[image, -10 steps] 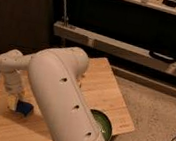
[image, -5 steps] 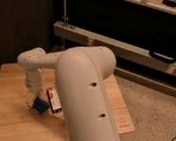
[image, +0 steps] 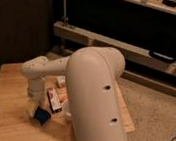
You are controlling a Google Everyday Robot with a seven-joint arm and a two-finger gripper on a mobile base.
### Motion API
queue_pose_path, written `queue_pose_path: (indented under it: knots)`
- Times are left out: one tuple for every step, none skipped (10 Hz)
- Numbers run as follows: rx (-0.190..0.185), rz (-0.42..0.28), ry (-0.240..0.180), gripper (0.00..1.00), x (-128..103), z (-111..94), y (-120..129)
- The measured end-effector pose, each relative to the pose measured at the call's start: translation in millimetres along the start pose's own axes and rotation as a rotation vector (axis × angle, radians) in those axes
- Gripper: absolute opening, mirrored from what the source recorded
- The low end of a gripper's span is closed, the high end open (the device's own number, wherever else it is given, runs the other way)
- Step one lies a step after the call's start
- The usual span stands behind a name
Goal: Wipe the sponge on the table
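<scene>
Risk first: the red-white-black packet (image: 54, 99) lies just beside the sponge (image: 42, 116), on its far right. Any stroke that way would likely shove the packet across the planks or drag it under the sponge. My own bulky upper arm (image: 96, 102) hides the right part of the surface (image: 4, 106), so I'd be sweeping towards things I can't check. The sponge also sits towards the near edge of the wooden surface, and a long pull towards that edge could carry it off the boards. It looks soft, too. If I press too hard it may fold and snag on the grain. If I press too lightly I'd guess it stays behind while I slide on without it.

Now the end effector (image: 38, 108): it hangs down from my wrist at the left-centre of the surface, its tip right at the dark blue sponge, touching it or as good as. Whether it is clamped on the sponge or just resting against it, I cannot tell. The sponge looks to be down on the wood, not lifted clear.
</scene>
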Motion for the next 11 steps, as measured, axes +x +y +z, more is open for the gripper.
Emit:
queue_pose_path:
  knots:
    - [-0.011, -0.018, 0.013, 0.19, 1, 9, 12]
    - [-0.021, -0.049, 0.03, 0.19, -2, 19, 27]
    - [-0.026, -0.078, 0.044, 0.19, -7, 25, 37]
    - [-0.03, -0.128, 0.07, 0.19, -19, 34, 50]
    - [-0.035, -0.174, 0.09, 0.19, -32, 39, 60]
    - [-0.037, -0.212, 0.107, 0.19, -45, 43, 67]
    - [-0.035, -0.241, 0.124, 0.19, -55, 45, 72]
    - [-0.033, -0.258, 0.122, 0.19, -65, 44, 74]
    - [-0.02, -0.28, 0.111, 0.19, -82, 41, 74]
    - [-0.008, -0.297, 0.107, 0.19, -96, 36, 76]
    - [0.005, -0.314, 0.098, 0.19, -113, 26, 77]
